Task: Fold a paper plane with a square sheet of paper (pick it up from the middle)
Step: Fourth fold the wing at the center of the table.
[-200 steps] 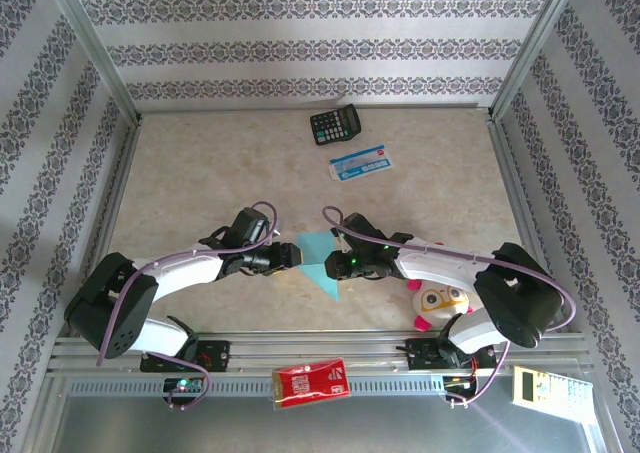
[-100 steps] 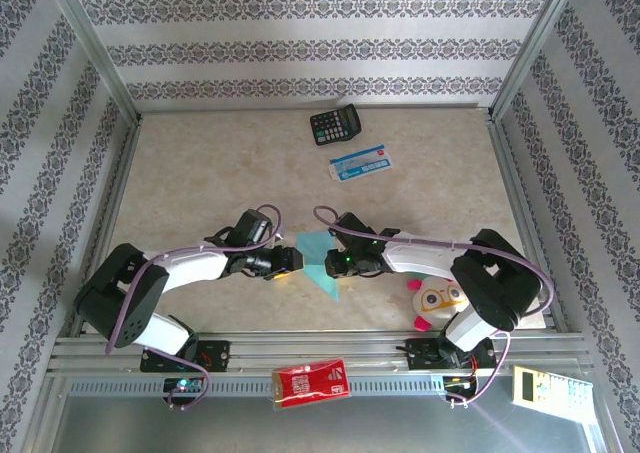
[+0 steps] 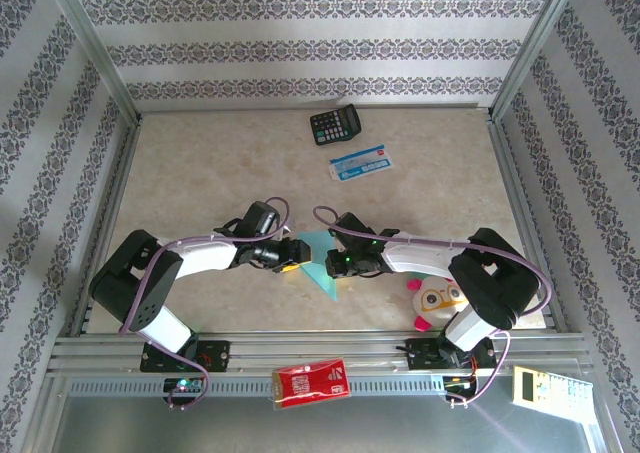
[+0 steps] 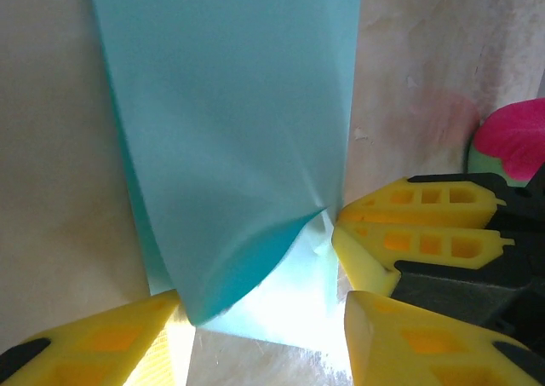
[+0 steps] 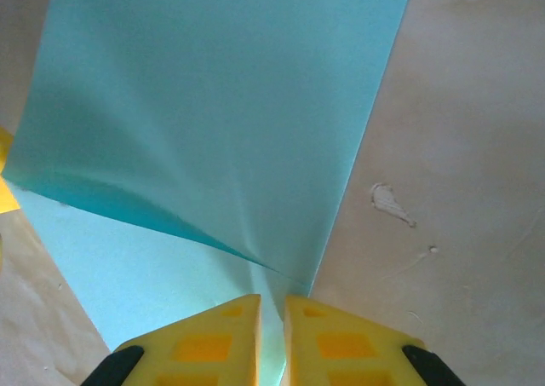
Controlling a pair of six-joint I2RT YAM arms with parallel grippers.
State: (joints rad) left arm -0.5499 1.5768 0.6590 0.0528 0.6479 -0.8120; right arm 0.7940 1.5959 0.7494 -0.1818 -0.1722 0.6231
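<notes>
- Between the two arms, right pincer (image 5: 272,305) pinches the paper (image 5: 221,105) at a raised flap's corner; left pincer (image 4: 262,305) stands spread astride its near edge.
- Step, I judge: mid-fold. Next, carry the flap over squarely and press the crease.
- Wrist views reveal the lifted flap; top view places the paper on the counter (image 3: 200,173), near the bases.

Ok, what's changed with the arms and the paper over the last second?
The left pincer slid right over the edge of the paper, jaws open. The right arm drew its elbow in, and the right pincer closed on the paper's opposite edge. The calculator, card and toy stayed put.
</notes>
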